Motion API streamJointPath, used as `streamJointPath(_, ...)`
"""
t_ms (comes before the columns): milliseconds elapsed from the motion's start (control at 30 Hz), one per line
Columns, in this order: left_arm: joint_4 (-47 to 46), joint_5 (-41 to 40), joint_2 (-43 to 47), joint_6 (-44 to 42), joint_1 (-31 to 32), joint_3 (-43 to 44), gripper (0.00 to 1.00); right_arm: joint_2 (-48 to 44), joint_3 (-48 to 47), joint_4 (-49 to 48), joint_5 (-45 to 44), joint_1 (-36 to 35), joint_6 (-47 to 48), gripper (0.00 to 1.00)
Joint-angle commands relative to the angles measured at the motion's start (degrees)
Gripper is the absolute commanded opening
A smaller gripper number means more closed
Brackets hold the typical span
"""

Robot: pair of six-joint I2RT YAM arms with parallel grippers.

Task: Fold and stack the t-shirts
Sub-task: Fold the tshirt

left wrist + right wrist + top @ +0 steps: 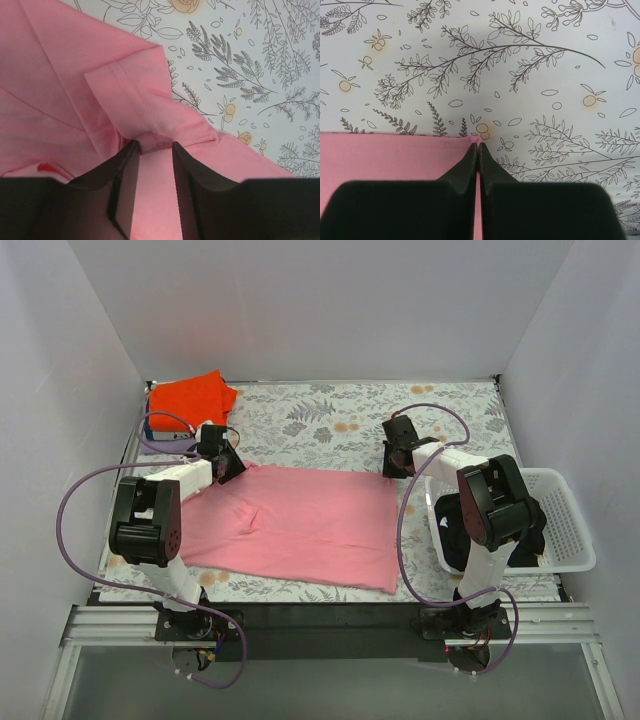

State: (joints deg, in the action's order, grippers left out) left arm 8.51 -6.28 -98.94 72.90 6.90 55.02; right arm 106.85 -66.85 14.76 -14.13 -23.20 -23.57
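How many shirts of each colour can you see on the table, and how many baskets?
Pink t-shirt: 1
Orange-red t-shirt: 1
White basket: 1
Purple t-shirt: 1
Dark blue-and-white t-shirt: 1
Total: 5

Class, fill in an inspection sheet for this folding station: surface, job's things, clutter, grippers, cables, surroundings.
Surface: floral tablecloth, lying flat.
Job's things: pink t-shirt spread out mid-table; orange-red t-shirt lying on two folded t-shirts at the far left corner.
Clutter: white mesh basket at the right edge.
Grippers: left gripper open, tips either side of a sleeve fold; right gripper shut, apparently pinching the pink t-shirt's far right corner.
Cables: purple cables loop loosely beside both arms.
Surroundings: white walls on three sides.
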Motion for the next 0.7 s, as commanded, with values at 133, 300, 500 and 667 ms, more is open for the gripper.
streamJointPath(133,-0.87,-1.36,0.06,-1.1,-0.04,1.75,0.14,-0.41,1.02,0.62,0.86,0.09,0.81,0.01)
streamJointPath(300,-0.78,-1.71,-0.03,-1.36,-0.04,1.84,0.0,-1.64,1.28,0.62,0.95,0.09,1.77,0.01)
streamJointPath(500,-0.87,-1.54,1.02,-1.45,-0.04,1.4,0.0,-3.57,2.25,0.53,0.95,0.09,3.0,0.01)
streamJointPath(667,-0.17,-0.66,5.23,-1.27,-0.04,0.35,0.0,-4.63,3.13,0.53,2.35,0.0,3.71,0.01)
